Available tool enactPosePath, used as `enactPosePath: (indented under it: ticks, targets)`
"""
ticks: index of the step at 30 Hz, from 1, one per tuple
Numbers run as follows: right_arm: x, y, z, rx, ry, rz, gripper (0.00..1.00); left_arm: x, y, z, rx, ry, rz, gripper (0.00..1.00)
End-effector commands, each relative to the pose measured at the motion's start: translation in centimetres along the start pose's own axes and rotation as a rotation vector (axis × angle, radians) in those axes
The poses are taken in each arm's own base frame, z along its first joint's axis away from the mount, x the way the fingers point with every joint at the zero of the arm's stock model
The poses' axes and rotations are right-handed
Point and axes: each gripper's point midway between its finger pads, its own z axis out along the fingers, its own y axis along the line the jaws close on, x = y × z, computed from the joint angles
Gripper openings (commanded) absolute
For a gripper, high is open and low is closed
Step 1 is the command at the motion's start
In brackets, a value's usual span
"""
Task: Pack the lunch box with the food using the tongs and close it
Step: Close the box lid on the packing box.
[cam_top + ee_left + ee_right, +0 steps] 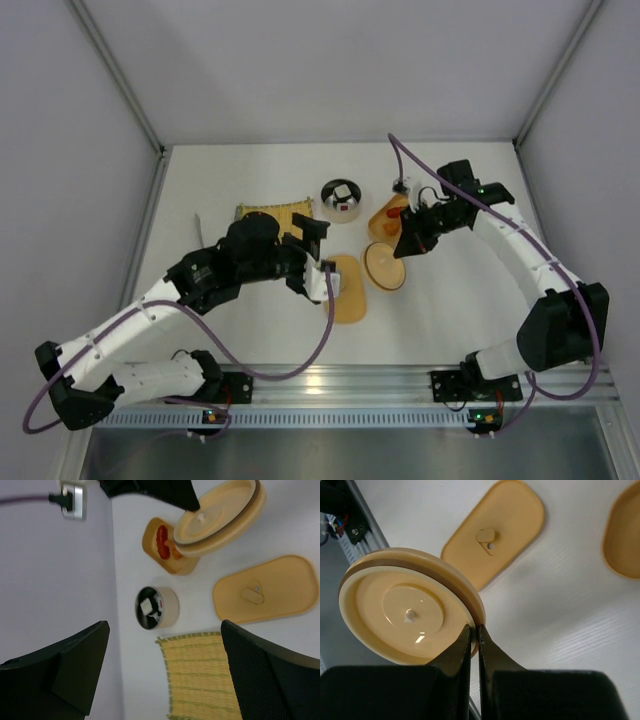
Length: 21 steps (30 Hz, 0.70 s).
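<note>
The yellow-orange lunch box stands open with red-orange food inside. Its flat oblong lid lies on the table beside it. More food, some of it white, sits in the steel bowl. My right gripper is shut on the rim of the round tan lid, holding it tilted above the table. My left gripper hangs open and empty over the woven mat. A thin grey sliver left of the mat looks like the tongs, mostly hidden by the left arm.
White walls close the table at the back and both sides. A metal rail with both arm bases runs along the near edge. The left arm's purple cable loops over the near table.
</note>
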Motion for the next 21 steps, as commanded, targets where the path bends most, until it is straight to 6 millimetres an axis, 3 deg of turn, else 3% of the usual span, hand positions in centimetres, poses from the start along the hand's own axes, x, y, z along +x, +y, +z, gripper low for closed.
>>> enactPosePath:
  ticks: [1, 3, 6, 10, 21]
  targets:
    - [0.1, 3.1, 0.8, -0.123, 0.012, 0.002, 0.00, -2.3, -0.3, 0.9, -0.062, -0.037, 0.425, 0.98]
    - [0.7, 3.8, 1.3, -0.146, 0.039, 0.001, 0.00, -3.4, -1.7, 1.6, -0.032, -0.074, 0.591, 0.98]
    - [1.2, 5.1, 1.5, -0.192, 0.055, -0.002, 0.00, -4.1, -4.4, 2.3, 0.063, -0.106, 0.709, 0.98]
    - [1.7, 6.6, 1.7, -0.243, 0.070, -0.007, 0.00, -4.9, -6.4, 2.7, 0.143, -0.144, 0.830, 0.96]
    - [2.4, 9.0, 2.0, -0.326, 0.112, -0.042, 0.00, -6.2, -8.0, 5.2, 0.226, -0.173, 0.872, 0.84]
